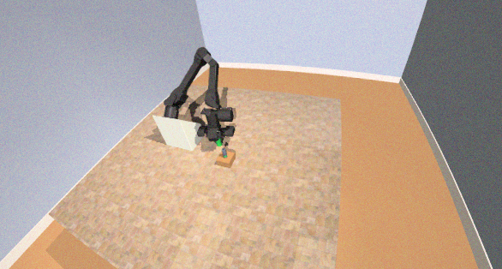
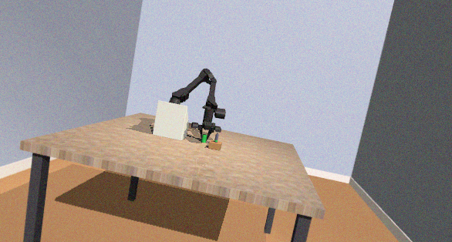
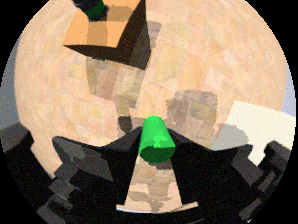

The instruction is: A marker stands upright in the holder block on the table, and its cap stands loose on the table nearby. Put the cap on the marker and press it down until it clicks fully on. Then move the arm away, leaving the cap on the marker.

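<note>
Tight quarters near the back of the wooden table point(image 2: 116, 149): 1 tall cream box point(image 2: 170, 119) just beside the black parallel-jaw gripper point(image 2: 205, 136), blocking that flank. On the other side, a tan wooden holder block point(image 1: 225, 159) with a dark upright marker point(image 2: 217, 137), near the small green cylindrical cap point(image 3: 156, 140) clamped between the fingers. Wide open tabletop toward the front edge and the far side beyond the block.

the black arm point(image 1: 188, 78) rises from its base, bends sharply at the elbow and drops its forearm point(image 2: 211, 97) almost straight down. the wrist points the tool point(image 3: 154, 152) at the surface. its two dark fingers are clamped on the green cap point(image 3: 154, 139), low over the surface.
</note>
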You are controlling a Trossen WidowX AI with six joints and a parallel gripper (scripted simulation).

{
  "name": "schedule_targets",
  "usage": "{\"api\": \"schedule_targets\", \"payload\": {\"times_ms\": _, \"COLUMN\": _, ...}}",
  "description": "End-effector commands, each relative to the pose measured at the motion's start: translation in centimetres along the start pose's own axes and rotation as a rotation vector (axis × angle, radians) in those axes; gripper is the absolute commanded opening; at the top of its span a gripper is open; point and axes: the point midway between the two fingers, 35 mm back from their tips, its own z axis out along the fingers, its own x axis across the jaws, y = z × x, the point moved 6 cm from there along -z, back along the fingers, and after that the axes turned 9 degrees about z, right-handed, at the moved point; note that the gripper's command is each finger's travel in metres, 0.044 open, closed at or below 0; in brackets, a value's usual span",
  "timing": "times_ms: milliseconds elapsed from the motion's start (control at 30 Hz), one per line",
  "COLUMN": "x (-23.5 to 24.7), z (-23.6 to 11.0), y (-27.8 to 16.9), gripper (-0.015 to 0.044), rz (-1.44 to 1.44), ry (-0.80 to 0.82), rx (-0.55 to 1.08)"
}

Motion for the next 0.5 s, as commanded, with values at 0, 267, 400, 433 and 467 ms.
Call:
{"api": "schedule_targets", "payload": {"times_ms": 0, "x": 0.1, "z": -0.3, "y": 0.0, "gripper": 0.0008, "rz": 0.003, "ry": 0.001, "rx": -0.005}}
{"api": "schedule_targets", "payload": {"times_ms": 267, "x": 0.2, "z": -1.9, "y": 0.1, "gripper": 0.0, "rz": 0.003, "ry": 0.001, "rx": -0.008}}
{"api": "schedule_targets", "payload": {"times_ms": 400, "x": 0.2, "z": -2.7, "y": 0.1, "gripper": 0.0, "rz": 0.003, "ry": 0.001, "rx": -0.009}}
{"api": "schedule_targets", "payload": {"times_ms": 433, "x": 0.2, "z": -2.9, "y": 0.1, "gripper": 0.0, "rz": 0.003, "ry": 0.001, "rx": -0.009}}
{"api": "schedule_targets", "payload": {"times_ms": 467, "x": 0.2, "z": -3.1, "y": 0.1, "gripper": 0.0, "rz": 0.003, "ry": 0.001, "rx": -0.009}}
